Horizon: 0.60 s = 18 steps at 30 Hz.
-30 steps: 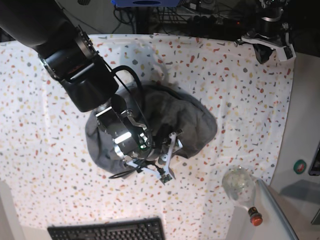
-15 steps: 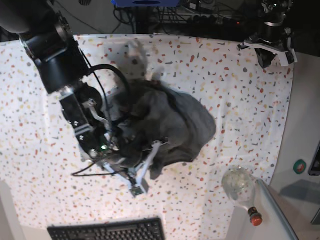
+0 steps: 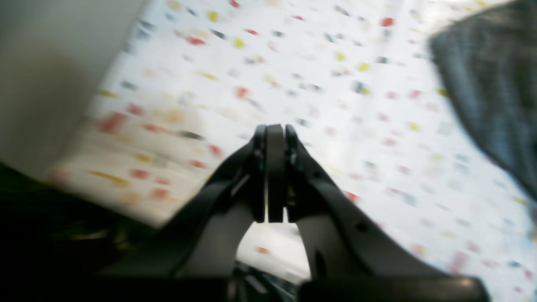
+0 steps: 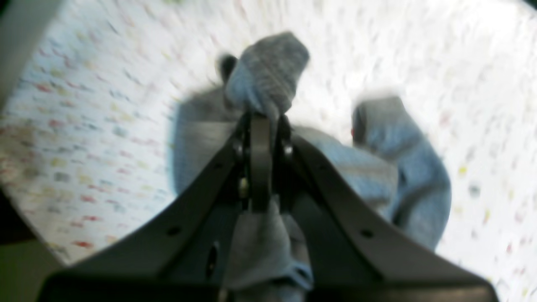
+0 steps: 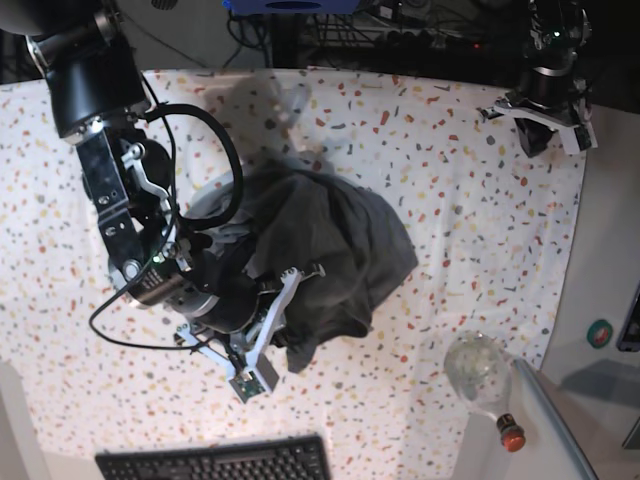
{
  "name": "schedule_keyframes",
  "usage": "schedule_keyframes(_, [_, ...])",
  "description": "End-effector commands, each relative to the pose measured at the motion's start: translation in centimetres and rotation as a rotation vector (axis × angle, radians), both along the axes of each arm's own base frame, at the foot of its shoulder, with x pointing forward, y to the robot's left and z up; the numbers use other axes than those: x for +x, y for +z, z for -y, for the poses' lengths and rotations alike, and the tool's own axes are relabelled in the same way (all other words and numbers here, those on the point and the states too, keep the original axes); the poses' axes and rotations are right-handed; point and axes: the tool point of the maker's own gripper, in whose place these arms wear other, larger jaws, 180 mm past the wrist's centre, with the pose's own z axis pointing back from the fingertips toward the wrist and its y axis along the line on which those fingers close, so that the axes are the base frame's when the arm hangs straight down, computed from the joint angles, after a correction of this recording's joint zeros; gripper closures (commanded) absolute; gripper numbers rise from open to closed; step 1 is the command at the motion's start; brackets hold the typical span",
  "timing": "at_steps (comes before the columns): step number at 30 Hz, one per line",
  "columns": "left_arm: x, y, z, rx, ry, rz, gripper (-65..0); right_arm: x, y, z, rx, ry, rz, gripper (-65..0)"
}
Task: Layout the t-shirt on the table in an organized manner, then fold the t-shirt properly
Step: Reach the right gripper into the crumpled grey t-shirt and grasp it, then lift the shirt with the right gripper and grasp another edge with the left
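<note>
Right gripper has risen over the t-shirt's near edge and its jaws, spread a sec ago, are now clenched on a bunched fold of grey cloth, dragging the heap along. Shirt's still a crumpled mound mid-table, not spread at all, so I'd say layout is only starting. Left gripper hangs by the table's far corner, well apart from the shirt, jaws pressed together w/ nothing in them.
</note>
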Motion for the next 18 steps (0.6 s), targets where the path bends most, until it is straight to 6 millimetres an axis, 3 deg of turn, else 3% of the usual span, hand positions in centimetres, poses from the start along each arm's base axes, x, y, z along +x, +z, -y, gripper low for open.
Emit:
schedule_keyframes(1, [0.5, 1.2, -0.5, 0.027, -0.014, 0.034, 0.0, -0.8, 1.6, -1.0, 0.021, 0.034, 0.037, 0.0])
schedule_keyframes(4, [1.2, 1.9, -1.4, 0.059, -0.037, 0.042, 0.0, -5.5, 0.6, -3.5, 0.014, 0.164, 0.01, 0.0])
schedule_keyframes(9, [2.9, 3.8, -3.1, 0.106, -0.035, 0.09, 0.0, -12.9, -3.8, -6.2, -0.024, 0.364, -0.105, 0.0])
schedule_keyframes(14, [5.3, 4.7, -3.1, 0.085, -0.028, 0.114, 0.0, -15.8, -7.6, -6.3, -0.059, 0.402, -0.217, 0.0])
schedule_keyframes(18, [9.4, 4.9, 0.4, -0.001, -0.098, 0.091, 0.0, -16.8, -11.3, -5.5, -0.102, 0.39, -0.332, 0.0])
